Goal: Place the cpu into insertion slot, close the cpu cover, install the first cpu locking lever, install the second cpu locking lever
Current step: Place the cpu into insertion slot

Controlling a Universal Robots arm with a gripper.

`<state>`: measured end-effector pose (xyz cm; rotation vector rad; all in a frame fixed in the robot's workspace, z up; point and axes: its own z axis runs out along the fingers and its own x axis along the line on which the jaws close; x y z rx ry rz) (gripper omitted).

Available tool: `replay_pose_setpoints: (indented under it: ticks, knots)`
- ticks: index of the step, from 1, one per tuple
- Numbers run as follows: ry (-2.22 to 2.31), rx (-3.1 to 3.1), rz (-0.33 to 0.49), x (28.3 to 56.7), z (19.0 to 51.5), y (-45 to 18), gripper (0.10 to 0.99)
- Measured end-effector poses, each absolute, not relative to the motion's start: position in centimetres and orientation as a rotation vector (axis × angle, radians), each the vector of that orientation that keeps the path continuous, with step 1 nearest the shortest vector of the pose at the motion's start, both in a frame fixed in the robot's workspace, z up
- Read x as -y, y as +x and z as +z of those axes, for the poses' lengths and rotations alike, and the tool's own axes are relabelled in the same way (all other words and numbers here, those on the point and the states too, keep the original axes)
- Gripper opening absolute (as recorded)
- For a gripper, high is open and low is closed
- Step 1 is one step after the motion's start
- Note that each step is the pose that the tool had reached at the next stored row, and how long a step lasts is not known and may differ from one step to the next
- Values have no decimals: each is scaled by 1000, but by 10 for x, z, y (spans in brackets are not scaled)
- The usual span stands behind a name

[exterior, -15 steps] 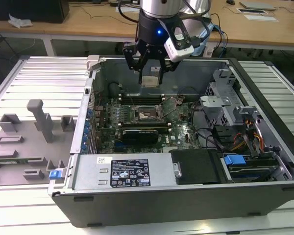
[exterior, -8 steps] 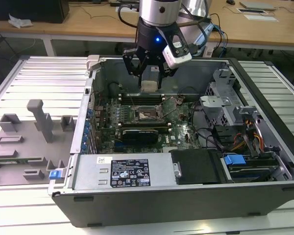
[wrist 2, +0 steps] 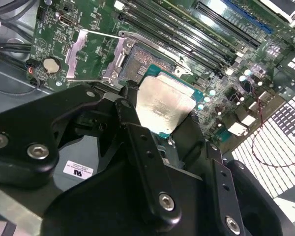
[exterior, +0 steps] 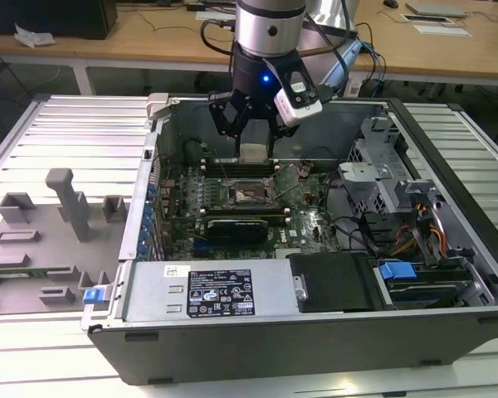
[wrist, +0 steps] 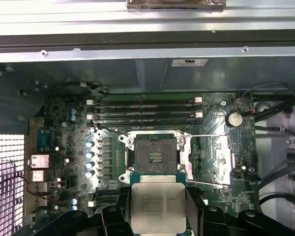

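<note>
- The cpu (wrist: 152,209) is a small flat square chip. Its pale silvery top looks matt, and a thin green edge shows round it in the second wrist view (wrist 2: 164,105).
- The insertion slot (wrist: 155,156) is a square socket with a dark frame and a fine-grained contact field, bare and uncovered.
- The cpu cover (wrist: 225,162), a thin silver-grey metal frame with a square window, lies swung open just beside the insertion slot, flat over the green motherboard (wrist: 211,113).
- Long black RAM slots (wrist: 142,112) run in parallel rows on the far side of the insertion slot from the chip.
- The hand (wrist: 155,216) is matt black with bolted, angular links. Its two fingers (wrist 2: 137,142) are clamped on opposite edges of the cpu, metal top facing the wrist cameras.
- In the first wrist view the held chip sits close to the insertion slot, overlapping its near edge but not in it. In the exterior view the cpu (exterior: 254,152) hangs above the insertion slot (exterior: 251,195), apart from it.
- The arm (exterior: 270,25), a polished metal cylinder, comes straight down into the open grey computer case (exterior: 448,166), with the hand (exterior: 252,143) pointing down over the board.
- The case stands on a ribbed metal counter (exterior: 58,133).
</note>
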<state>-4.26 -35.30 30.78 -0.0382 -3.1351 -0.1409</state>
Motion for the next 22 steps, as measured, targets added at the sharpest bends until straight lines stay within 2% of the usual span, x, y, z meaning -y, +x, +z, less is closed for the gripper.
replay_pose_setpoints:
  ticks: [6,22]
  knots:
    - [-44,3138,-139,349,292,-43,541]
    - [-486,3113,-138,349,289,-43,541]
